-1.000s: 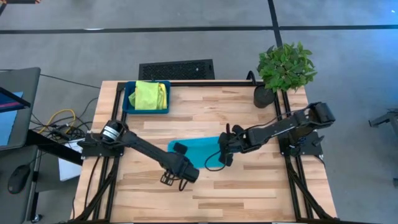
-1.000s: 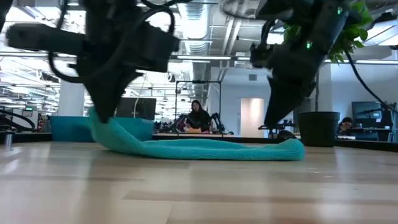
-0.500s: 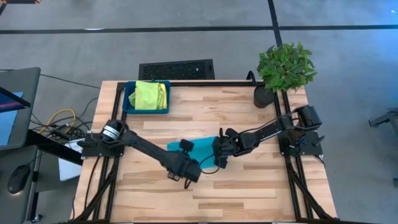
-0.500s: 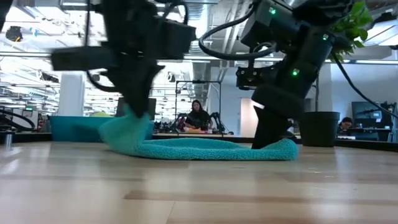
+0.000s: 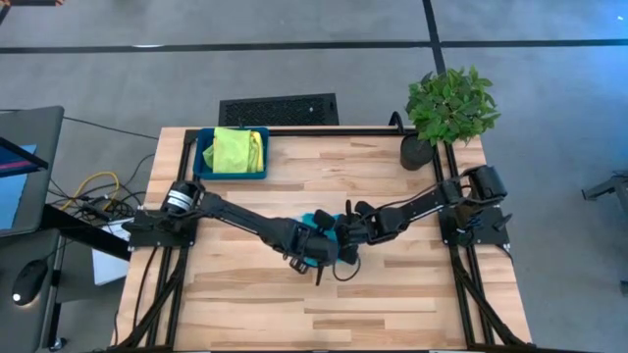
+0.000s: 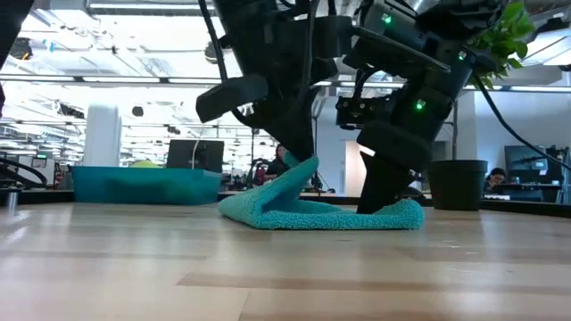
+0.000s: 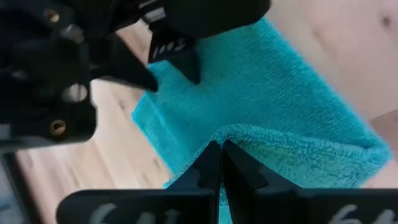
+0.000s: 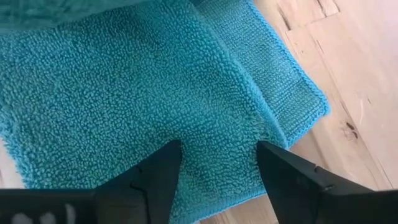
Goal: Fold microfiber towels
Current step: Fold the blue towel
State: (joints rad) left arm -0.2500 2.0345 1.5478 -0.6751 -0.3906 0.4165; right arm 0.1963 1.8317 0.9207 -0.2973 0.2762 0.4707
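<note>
Teal towel (image 6: pixel 312 209) edge pinched in left hand (image 7: pixel 219 163), folded toward right hand (image 8: pixel 217 165).

A teal towel (image 6: pixel 312 209) lies on the pale striped wood table (image 5: pixel 392 304), lime-green and yellow towels (image 5: pixel 237 150) fill a dark-teal tray (image 5: pixel 201 157) far left, beside black arms.

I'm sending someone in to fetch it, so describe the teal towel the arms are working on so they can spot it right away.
On the pale wooden table, look to the middle, where the two dark robot arms meet. The teal microfiber towel lies there half folded, one edge lifted in the shut left gripper, the open right gripper pressing it down. The only other cloths are lime green towels in the dark-teal tray at the far corner.
</note>
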